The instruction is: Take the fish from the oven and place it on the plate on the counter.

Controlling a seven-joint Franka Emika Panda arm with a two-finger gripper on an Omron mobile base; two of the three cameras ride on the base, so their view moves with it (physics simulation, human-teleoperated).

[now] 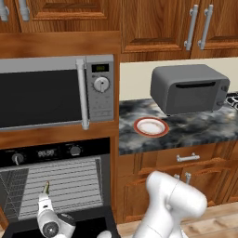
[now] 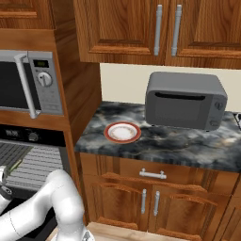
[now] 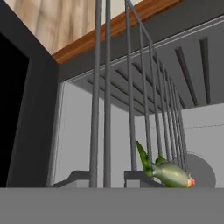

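Hand view puts the fish (image 3: 168,171) right by your hand at 5 o'clock, on the oven's wire rack (image 3: 131,96). Your hand (image 1: 46,189) is open, and it looks like it has not pinched the fish. It is inside the open oven (image 1: 56,179), so the lifting out is not done. The plate (image 1: 151,126) waits on the counter (image 1: 195,132) at 2 o'clock, nothing on it.

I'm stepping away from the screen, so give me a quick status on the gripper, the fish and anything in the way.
Gripper open, inside the open oven. Fish on the rack, close at the fingertips; not gripped. Plate on the counter, nothing on it.
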